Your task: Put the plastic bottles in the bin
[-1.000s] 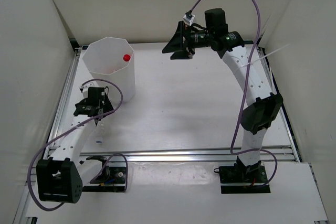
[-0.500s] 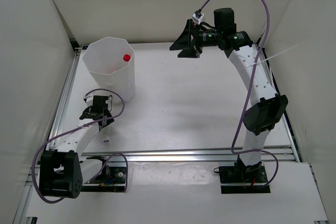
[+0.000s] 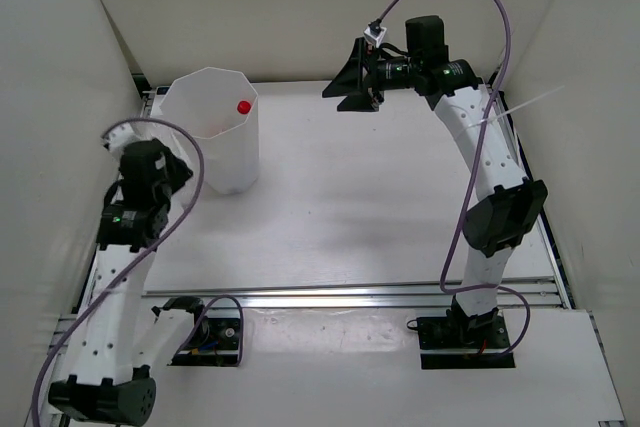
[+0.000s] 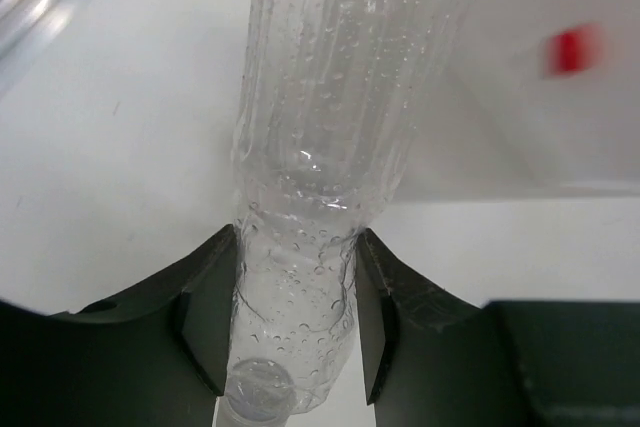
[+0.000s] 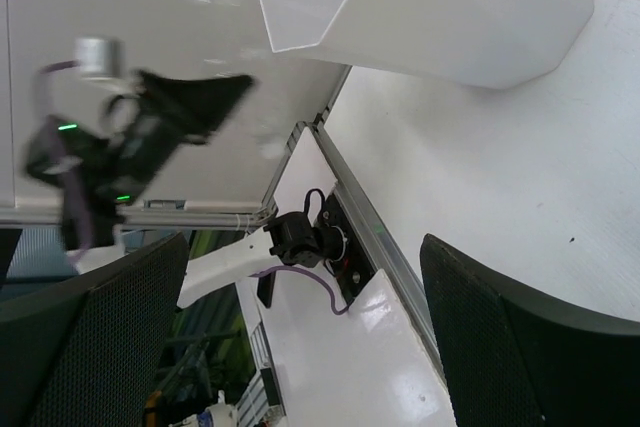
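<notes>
A clear unlabelled plastic bottle (image 4: 322, 137), beaded with droplets inside, runs up the left wrist view. My left gripper (image 4: 290, 319) is shut on its lower part, a black finger on each side. From above, the left gripper (image 3: 148, 169) hangs raised just left of the bin (image 3: 205, 162), and I cannot make out the bottle under it. The tall white bin holds a bottle with a red cap (image 3: 243, 107), which shows as a red blur (image 4: 568, 50) through the bin wall. My right gripper (image 3: 351, 82) is open and empty, high over the back of the table.
The right wrist view shows the bin (image 5: 440, 7) from the far side and the blurred left arm (image 5: 130, 137) beyond it. An aluminium rail (image 3: 350, 294) runs along the table's near edge. White walls close in the left, right and back.
The left gripper closed on the clear bottle at the front left of the table and lifted it up beside the bin. The right arm shifted slightly right, then held still.
</notes>
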`<action>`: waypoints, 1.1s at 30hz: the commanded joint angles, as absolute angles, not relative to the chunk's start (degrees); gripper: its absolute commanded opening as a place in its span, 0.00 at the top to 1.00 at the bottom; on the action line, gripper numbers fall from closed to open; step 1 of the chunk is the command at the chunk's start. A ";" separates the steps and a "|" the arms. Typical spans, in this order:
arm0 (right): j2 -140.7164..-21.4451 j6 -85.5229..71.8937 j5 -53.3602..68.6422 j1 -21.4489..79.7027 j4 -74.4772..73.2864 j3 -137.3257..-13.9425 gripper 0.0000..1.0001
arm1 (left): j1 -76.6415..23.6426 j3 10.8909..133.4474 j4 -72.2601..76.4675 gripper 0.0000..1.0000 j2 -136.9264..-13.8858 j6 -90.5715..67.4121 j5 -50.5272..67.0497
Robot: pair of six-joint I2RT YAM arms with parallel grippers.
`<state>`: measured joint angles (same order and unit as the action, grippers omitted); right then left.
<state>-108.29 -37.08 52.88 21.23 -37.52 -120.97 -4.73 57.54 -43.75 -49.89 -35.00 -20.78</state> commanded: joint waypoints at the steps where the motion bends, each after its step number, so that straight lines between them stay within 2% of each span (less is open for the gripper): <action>1: -109.16 -36.83 54.58 21.18 -35.95 -122.43 0.00 | -5.01 72.44 -44.13 0.64 -49.64 -34.56 -22.50; 3: -109.77 -36.83 55.11 21.18 -35.95 -122.43 0.00 | -5.01 79.50 -42.37 0.63 -53.85 -31.47 -22.50; 7: -111.44 -37.44 55.63 21.18 -35.42 -123.75 0.00 | -5.01 96.72 -40.70 0.61 -69.82 -29.18 -21.98; 10: -111.45 -37.44 55.63 21.18 -34.89 -124.37 0.00 | -5.54 101.06 -38.25 0.61 -77.14 -26.90 -21.27; 13: -111.45 -37.44 55.63 21.18 -34.89 -124.37 0.00 | -5.54 101.69 -36.92 0.54 -81.20 -25.32 -20.74; 14: -110.84 -36.92 55.63 21.18 -34.89 -123.67 0.00 | -5.54 101.69 -36.91 0.49 -83.65 -24.62 -20.22; 18: -109.78 -35.51 54.32 21.18 -36.73 -123.05 0.00 | -5.54 100.47 -36.91 0.04 -83.85 -26.35 -20.47; 19: -109.08 -34.55 54.32 21.18 -36.74 -123.05 0.00 | -6.06 100.46 -36.91 0.00 -83.15 -26.37 -20.48; 26: -106.44 -34.53 49.40 20.57 -39.90 -119.71 0.00 | -6.06 91.78 -36.91 0.00 -71.38 -26.37 -33.37; 33: -102.66 -34.01 42.54 16.98 -46.40 -117.25 0.00 | -5.54 66.38 -36.91 0.00 -52.84 -32.69 -32.00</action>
